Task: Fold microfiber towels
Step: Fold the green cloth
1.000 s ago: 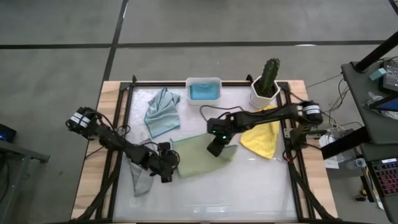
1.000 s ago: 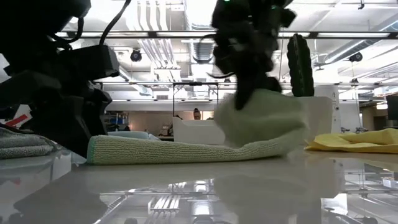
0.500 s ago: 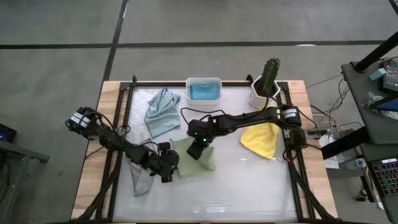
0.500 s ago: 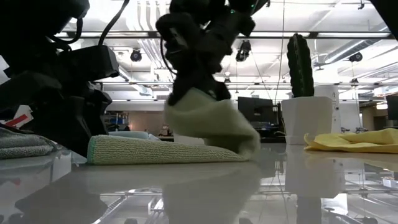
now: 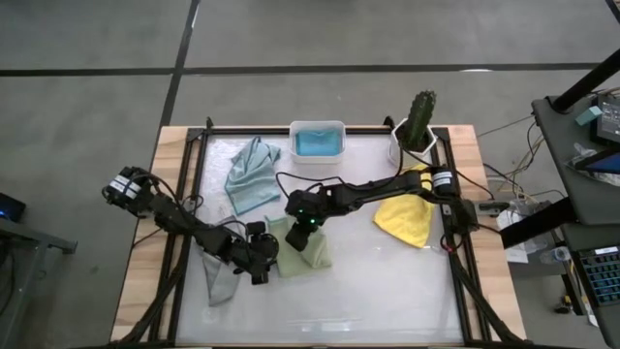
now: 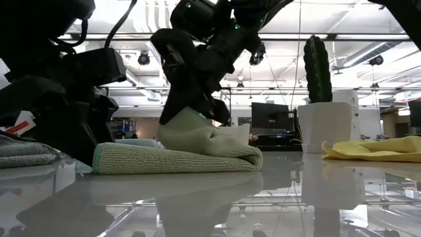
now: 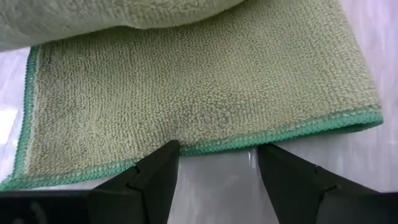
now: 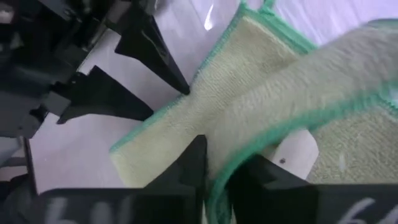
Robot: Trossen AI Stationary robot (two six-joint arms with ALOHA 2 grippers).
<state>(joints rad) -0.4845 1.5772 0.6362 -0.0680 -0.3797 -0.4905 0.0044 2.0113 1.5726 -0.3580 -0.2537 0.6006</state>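
Sage-green microfiber towel, soft and terry-looped with a brighter green stitched hem, lies folded over on itself near the middle of the white tabletop, toward the left side. My right gripper sits over the top layer, its two dark fingers pinching the hemmed edge of the flap it has laid across; in the right wrist view the hem runs between narrow jaws. My left gripper rests low on the tabletop just beside the towel's left edge, fingers spread wide with the hem lying across the gap between them, holding nothing.

I judge this cloth light, limp and a little grippy: it will drape and sag wherever it is unsupported, so corners and the stitched hem are the places to take hold, and a flat press will help a crease stay.

Around it: a pale blue-grey cloth crumpled toward the far-left corner, a grey cloth under my left arm near the left edge, a yellow cloth bunched by the right edge, a bright blue cloth inside a white rectangular plastic tub at the far edge, and a potted cactus at the far-right corner. None crowds the fold; my own two arms are closest to each other.
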